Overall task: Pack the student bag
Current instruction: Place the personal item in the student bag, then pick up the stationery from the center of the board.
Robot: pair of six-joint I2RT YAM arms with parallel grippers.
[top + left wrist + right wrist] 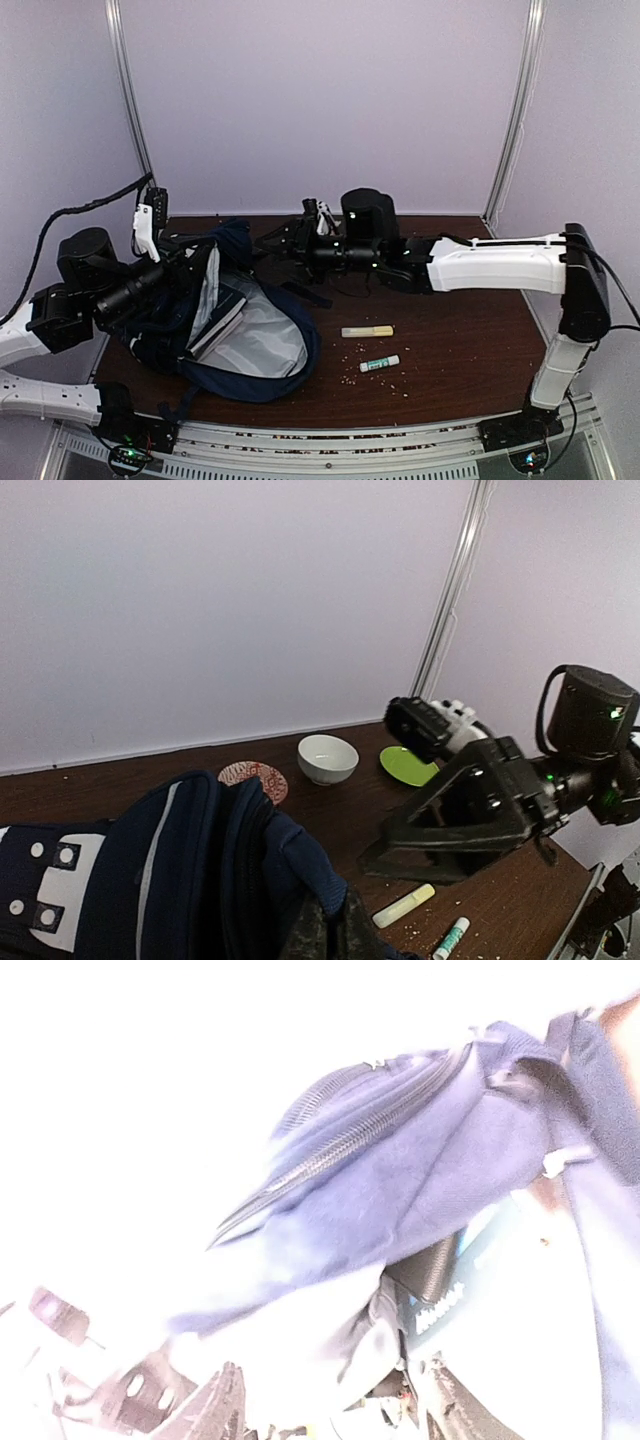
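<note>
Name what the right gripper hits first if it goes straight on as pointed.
Most likely the student bag: blue fabric fills the view ahead of the right gripper, though glare hides depth.

The student bag (255, 340) lies open on the dark table (470, 330), its pale lining showing. Just right of the bag lies a yellow stick (367, 331), with a white tube (380, 363) tipped green and scattered crumbs nearby. The left gripper (195, 255) sits at the bag's far-left rim and the right gripper (312, 222) at its far-right corner. How either gripper's jaws stand is unclear.
</note>
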